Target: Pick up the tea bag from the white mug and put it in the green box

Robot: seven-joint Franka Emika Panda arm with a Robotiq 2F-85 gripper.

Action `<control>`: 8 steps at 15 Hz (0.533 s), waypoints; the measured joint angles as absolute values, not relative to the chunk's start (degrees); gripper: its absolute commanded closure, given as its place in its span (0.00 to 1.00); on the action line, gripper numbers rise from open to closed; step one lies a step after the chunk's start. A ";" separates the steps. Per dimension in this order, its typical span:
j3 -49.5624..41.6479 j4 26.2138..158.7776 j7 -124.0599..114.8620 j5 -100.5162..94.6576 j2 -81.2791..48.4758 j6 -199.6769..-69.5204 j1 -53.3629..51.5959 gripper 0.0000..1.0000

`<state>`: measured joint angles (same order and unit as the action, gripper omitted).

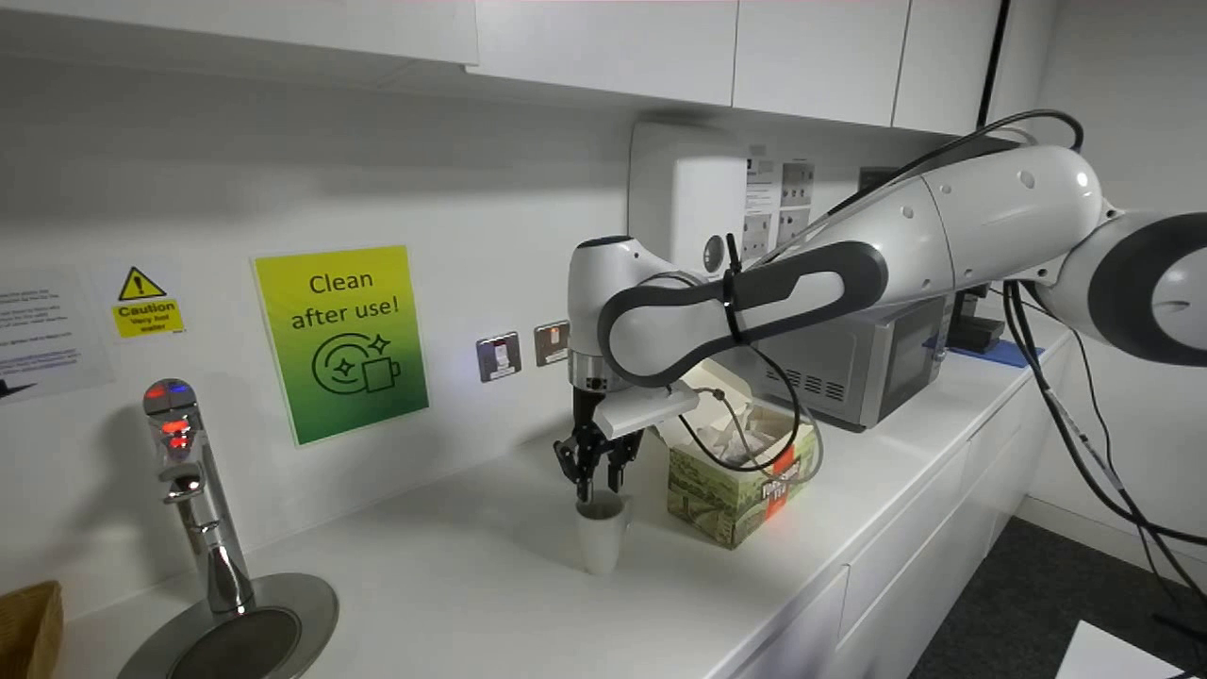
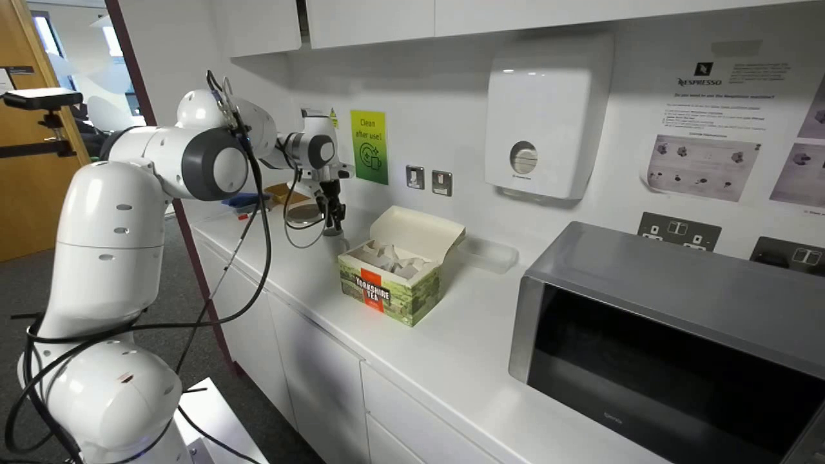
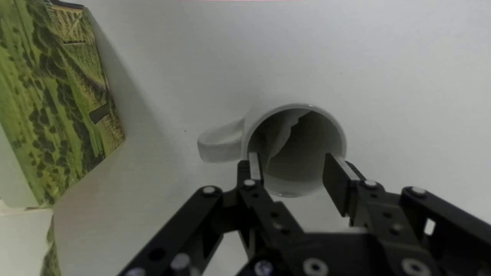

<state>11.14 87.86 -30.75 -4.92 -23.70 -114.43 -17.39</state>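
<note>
A tea bag (image 3: 282,133) sits inside a white mug (image 1: 601,547) on a white worktop (image 1: 453,575), just below the tool (image 1: 601,487), whose fingers (image 3: 338,182) stand apart over the mug's mouth. In the wrist view, the bag lies toward the handle (image 3: 219,152) side, nearer the left-hand finger than the right-hand one, most of it farther up the view than the two fingertips. Its long axis runs diagonally there, from the upper right of the mug's opening down to the lower left, where its end lies close to the left-hand fingertip; whether the two touch cannot be told. The bag's jagged edge faces right, toward the middle of the mug, and the bag appears to lean rather than lie flat. The mug stands upright, its handle pointing toward the green box (image 2: 422,296), which sits near it, lid (image 2: 419,231) raised and pale packets (image 2: 390,259) showing inside, in both exterior views.
</note>
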 measured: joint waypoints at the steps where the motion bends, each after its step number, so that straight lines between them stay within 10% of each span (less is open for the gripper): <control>1: 11.13 87.86 -30.75 -4.92 -23.73 -114.42 -17.39 0.57; 8: 11.13 87.85 -30.75 -4.92 -24.56 -114.42 -17.40 0.57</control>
<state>11.13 87.85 -30.75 -4.92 -24.56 -114.42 -17.40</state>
